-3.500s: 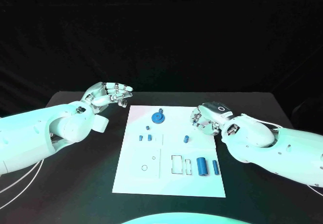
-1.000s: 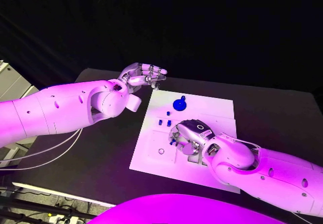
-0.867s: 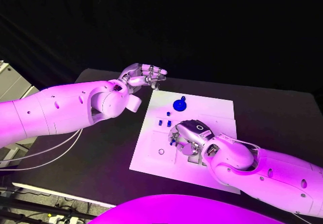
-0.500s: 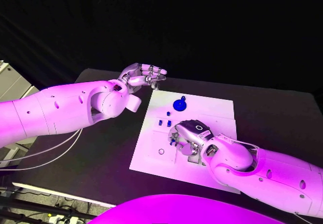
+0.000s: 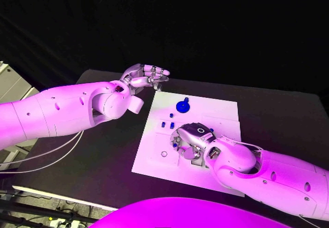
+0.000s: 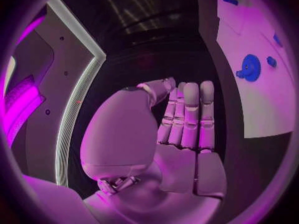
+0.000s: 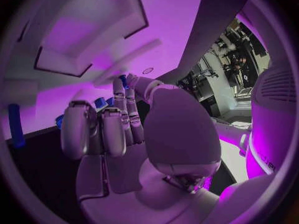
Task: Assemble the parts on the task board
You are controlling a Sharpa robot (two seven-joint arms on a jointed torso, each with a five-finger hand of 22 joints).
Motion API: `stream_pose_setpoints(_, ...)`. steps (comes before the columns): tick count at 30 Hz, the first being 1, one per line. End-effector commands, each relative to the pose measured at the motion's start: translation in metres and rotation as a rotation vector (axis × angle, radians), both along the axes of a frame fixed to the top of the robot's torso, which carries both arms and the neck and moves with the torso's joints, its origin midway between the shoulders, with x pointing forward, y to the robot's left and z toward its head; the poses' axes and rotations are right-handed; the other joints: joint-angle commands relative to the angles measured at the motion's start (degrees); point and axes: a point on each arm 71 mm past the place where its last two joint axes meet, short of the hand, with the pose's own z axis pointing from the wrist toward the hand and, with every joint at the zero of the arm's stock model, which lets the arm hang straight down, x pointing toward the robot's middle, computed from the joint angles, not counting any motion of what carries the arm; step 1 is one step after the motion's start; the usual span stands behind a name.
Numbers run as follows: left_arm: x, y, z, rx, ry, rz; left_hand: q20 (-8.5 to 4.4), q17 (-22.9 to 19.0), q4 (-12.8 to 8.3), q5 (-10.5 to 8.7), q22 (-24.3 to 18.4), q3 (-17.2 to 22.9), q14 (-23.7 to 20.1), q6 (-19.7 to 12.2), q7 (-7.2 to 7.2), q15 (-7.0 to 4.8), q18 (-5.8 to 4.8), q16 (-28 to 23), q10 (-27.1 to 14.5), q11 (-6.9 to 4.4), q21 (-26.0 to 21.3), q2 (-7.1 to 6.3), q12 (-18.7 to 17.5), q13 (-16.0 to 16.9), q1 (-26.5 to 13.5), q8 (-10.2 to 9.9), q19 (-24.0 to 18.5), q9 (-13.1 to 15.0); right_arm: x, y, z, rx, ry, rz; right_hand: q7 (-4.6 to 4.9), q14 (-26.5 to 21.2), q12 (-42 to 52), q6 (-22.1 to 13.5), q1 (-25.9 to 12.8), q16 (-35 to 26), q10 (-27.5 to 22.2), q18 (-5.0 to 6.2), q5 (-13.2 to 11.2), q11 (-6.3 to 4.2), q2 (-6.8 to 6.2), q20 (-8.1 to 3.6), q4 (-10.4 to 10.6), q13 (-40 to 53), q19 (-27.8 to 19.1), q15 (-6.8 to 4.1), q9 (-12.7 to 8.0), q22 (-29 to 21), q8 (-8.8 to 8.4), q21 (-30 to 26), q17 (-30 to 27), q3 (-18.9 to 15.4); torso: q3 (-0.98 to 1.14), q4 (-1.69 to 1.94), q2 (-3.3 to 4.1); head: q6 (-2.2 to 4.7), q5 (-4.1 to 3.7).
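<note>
The white task board (image 5: 206,109) lies mid-table. My right hand (image 5: 190,141) hovers low over its middle with fingers curled around a blue cylinder (image 5: 175,141); in the right wrist view the hand (image 7: 124,129) shows that blue cylinder (image 7: 99,102) behind its fingertips. A second blue cylinder (image 7: 15,126) lies on the board. A blue round disc part (image 5: 183,106) stands at the board's far end, with three small blue pegs (image 5: 163,124) nearer. My left hand (image 5: 144,77) hangs above the table off the board's far left corner, fingers curled in, holding nothing.
The board (image 7: 168,15) has rectangular recesses (image 7: 62,50) close to my right hand. The left wrist view shows my left hand (image 6: 181,129), and beyond it the board (image 6: 261,99) with the disc (image 6: 250,67). Black table surrounds the board.
The camera has shifted. My right hand went from the board's right edge to over its middle and now holds a blue cylinder; over the last second it barely moved. The left hand stayed put.
</note>
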Motion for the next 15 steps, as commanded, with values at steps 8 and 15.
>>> stream_pose_setpoints(8, 0.0, -0.001, 0.001, -0.008, 0.004, -0.008, -0.01, -0.1, 0.0, 0.26, -0.1, -0.4, 0.0, -0.5, 0.14, 0.08, 0.35, -0.4, -0.4, -0.05, -0.4, 0.13, 0.5, 0.1, -0.2, -0.2, 0.4, -0.1, 0.0, -0.004, -0.002, 0.032, -0.011, -0.033, 1.06, 1.2, 0.0, -3.4, -0.2, -3.3, -9.5, 1.84, -0.2, 1.86, -1.23, 2.01, -0.4, -2.4, -1.7, 1.61, -1.3, 4.8, -3.52, -10.3, -5.0, -2.7, 0.01, -0.02, 0.03, 0.35, -0.12)
stream_pose_setpoints(15, -0.001, 0.0, 0.0, -0.007, 0.009, -0.011, -0.01, -0.1, 0.0, 0.26, -0.1, -0.4, 0.0, -0.5, 0.14, 0.08, 0.35, -0.4, -0.4, -0.05, -0.4, 0.13, 0.5, 0.1, -0.2, -0.2, 0.4, -0.1, -0.002, -0.014, 0.004, 0.083, -0.031, -0.062, -0.05, 0.2, 1.1, -5.0, 1.7, -4.7, -12.6, 2.56, -0.1, 2.44, -0.19, 2.52, 0.0, -3.4, -2.7, 2.09, -2.2, 2.7, -5.79, -15.2, -7.7, -8.7, 0.06, 0.0, 0.01, 0.63, -0.41)
